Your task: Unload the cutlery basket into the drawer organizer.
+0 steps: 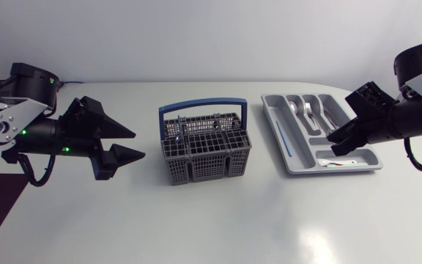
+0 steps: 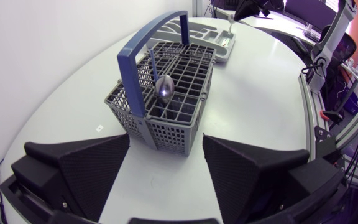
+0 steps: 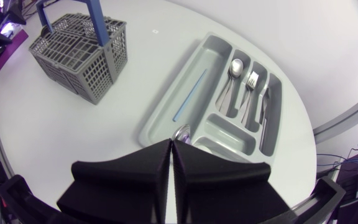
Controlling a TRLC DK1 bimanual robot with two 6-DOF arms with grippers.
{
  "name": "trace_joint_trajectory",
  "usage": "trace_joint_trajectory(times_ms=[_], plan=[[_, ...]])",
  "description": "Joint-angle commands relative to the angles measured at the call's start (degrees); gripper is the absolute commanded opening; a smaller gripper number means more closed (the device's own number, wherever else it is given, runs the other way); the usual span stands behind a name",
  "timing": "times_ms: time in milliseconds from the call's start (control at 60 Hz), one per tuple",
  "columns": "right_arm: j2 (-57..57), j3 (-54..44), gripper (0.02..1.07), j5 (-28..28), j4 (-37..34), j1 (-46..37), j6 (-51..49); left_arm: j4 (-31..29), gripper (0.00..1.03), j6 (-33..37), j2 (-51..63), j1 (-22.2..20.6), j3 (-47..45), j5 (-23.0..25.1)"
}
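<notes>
From above, the left arm sits low at the table's (image 1: 218,220) left side, its left gripper (image 1: 125,141) spread wide and empty, aimed at the cutlery basket (image 1: 205,147) across bare tabletop. The left wrist view shows an upright spoon (image 2: 165,86) standing in the basket beside its blue handle (image 2: 143,46). The right wrist view shows the right gripper (image 3: 171,148) pinched shut on a small spoon (image 3: 182,132), over the drawer organizer's (image 3: 166,102) near end
</notes>
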Motion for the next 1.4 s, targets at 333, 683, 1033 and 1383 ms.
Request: trace_joint_trajectory(times_ms=[333,683,1033,1383], plan=[[13.26,-0.56,0.08,12.05,8.5,-3.68,-8.27,-0.91,0.99,-0.44,-0.85,-0.26,0.85,0.38],[22.58,-0.56,0.08,20.13,15.0,-4.82,-10.21,-1.0,0.99,-0.35,-0.59,-0.43,1.03,0.38],[17.83,-2.4,0.84,21.36,15.97,-1.31,-8.89,-1.09,0.99,-0.26,-0.59,-0.17,0.94,0.38],[1.48,3.75,0.94,9.5,0.94,11.61,7.19,-1.0,0.99,0.17,-0.67,0.01,-0.03,0.47]])
